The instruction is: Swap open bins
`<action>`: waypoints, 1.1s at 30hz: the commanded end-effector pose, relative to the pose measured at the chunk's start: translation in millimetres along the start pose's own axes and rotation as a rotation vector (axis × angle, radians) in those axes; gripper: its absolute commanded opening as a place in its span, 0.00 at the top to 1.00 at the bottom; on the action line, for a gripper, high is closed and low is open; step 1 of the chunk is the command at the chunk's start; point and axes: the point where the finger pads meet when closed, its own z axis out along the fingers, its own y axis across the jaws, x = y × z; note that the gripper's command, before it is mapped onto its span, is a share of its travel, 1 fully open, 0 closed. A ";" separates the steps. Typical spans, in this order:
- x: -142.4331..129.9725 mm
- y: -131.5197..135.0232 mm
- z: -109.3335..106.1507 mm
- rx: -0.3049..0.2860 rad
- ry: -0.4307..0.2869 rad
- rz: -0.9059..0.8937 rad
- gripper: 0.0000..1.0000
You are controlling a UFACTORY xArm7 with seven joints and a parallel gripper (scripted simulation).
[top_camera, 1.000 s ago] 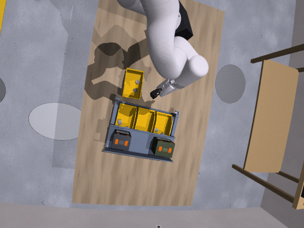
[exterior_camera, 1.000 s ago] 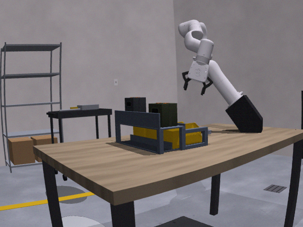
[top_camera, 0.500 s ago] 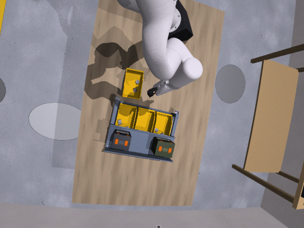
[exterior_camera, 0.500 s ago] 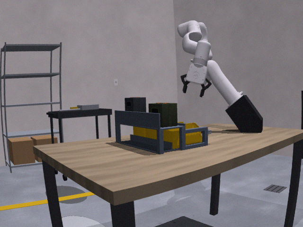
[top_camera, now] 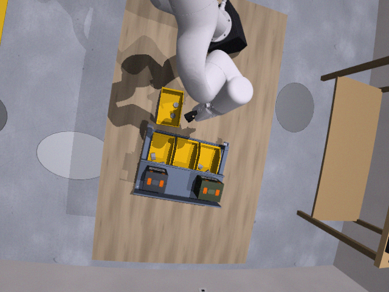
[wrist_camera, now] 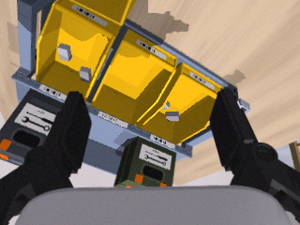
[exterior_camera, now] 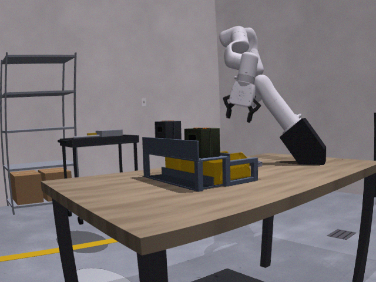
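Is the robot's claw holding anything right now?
No, nothing is held. The gripper is wide open, up in the air over the table, between the robot's base and the shelf of yellow bins, touching none of them.

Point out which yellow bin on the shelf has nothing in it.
The middle bin of the three. The bins on either side each hold small grey parts; its yellow floor is bare.

Grey walls, grey floor (exterior_camera: 303, 258) with yellow stripe (exterior_camera: 54, 250) — metal rack (exterior_camera: 37, 91), black side table (exterior_camera: 98, 141).
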 end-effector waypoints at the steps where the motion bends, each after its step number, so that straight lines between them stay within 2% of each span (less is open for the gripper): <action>1: 0.0 -0.8 0.7 -0.005 0.001 0.011 0.00; 5: 5.7 -3.6 7.3 -0.028 0.021 0.059 0.00; 12: 5.7 -3.6 7.3 -0.028 0.021 0.059 0.00; 14: 11.2 -6.1 13.4 -0.048 0.039 0.105 0.00; 33: 18.7 -9.5 21.4 -0.074 0.063 0.168 0.00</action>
